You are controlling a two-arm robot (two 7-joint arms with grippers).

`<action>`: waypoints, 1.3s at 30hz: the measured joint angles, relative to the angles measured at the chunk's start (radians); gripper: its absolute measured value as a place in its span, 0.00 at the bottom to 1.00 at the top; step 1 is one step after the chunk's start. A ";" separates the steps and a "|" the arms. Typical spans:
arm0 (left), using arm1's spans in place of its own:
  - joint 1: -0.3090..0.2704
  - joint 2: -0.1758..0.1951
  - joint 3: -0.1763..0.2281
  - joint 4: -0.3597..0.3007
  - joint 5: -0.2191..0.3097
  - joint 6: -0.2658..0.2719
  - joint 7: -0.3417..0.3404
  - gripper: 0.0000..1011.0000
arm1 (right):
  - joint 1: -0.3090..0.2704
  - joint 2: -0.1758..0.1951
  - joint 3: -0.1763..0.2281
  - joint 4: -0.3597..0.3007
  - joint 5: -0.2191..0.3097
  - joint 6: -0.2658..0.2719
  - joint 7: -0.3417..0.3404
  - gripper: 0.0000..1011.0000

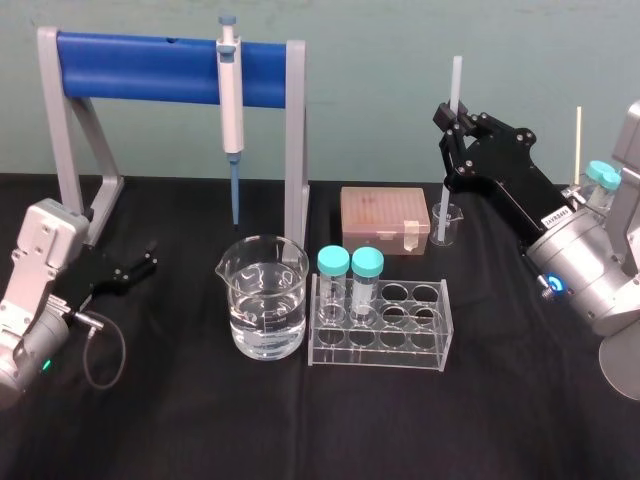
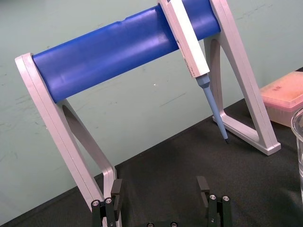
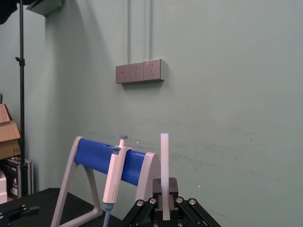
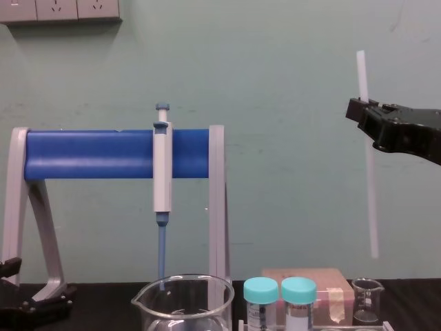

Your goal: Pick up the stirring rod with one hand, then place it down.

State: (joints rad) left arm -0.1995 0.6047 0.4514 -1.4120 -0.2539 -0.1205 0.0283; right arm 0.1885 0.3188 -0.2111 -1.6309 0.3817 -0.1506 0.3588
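The stirring rod [image 1: 448,160] is a thin white stick held nearly upright, tilted slightly. My right gripper [image 1: 455,118] is shut on its upper part at the back right. In the chest view the rod [image 4: 371,200] hangs from the right gripper [image 4: 361,110], and its lower end is a little above the small glass beaker [image 4: 367,300]. The right wrist view shows the rod [image 3: 164,156] rising from between the black fingers [image 3: 171,185]. The small beaker [image 1: 447,222] stands on the black table right of the pink box. My left gripper [image 1: 140,265] rests low at the left, with its fingers [image 2: 116,189] apart and nothing between them.
A grey-and-blue pipette [image 1: 231,100] hangs on the blue-barred stand [image 1: 150,68] at the back left. A large beaker of water [image 1: 264,297] and a clear tube rack [image 1: 400,335] with two teal-capped tubes stand in front. A pink box [image 1: 384,220] sits behind the rack.
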 joint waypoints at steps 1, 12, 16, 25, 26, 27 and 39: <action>0.000 0.000 0.000 0.000 0.000 0.000 0.000 0.99 | 0.000 0.000 0.000 0.000 0.000 0.000 0.000 0.07; 0.000 0.000 0.000 0.000 0.000 0.000 0.000 0.99 | 0.000 0.002 -0.001 0.000 0.003 0.001 0.002 0.07; 0.000 0.000 0.000 0.000 0.000 0.000 0.000 0.99 | -0.002 0.002 -0.001 -0.001 0.003 0.001 0.002 0.07; 0.000 0.000 0.000 0.000 0.000 0.000 0.000 0.99 | -0.006 0.002 -0.002 -0.005 0.004 0.003 0.001 0.07; 0.000 0.000 0.000 0.000 0.000 0.000 0.000 0.99 | -0.006 0.002 -0.002 -0.005 0.004 0.003 0.001 0.07; 0.000 0.000 0.000 0.000 0.000 0.000 0.000 0.99 | -0.007 0.002 -0.002 -0.005 0.004 0.003 0.001 0.07; 0.000 0.000 0.000 0.000 0.000 0.000 0.000 0.99 | -0.009 0.002 -0.004 -0.007 0.004 0.004 0.001 0.07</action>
State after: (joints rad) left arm -0.1995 0.6047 0.4513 -1.4120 -0.2539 -0.1206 0.0283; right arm 0.1792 0.3209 -0.2153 -1.6381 0.3862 -0.1466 0.3600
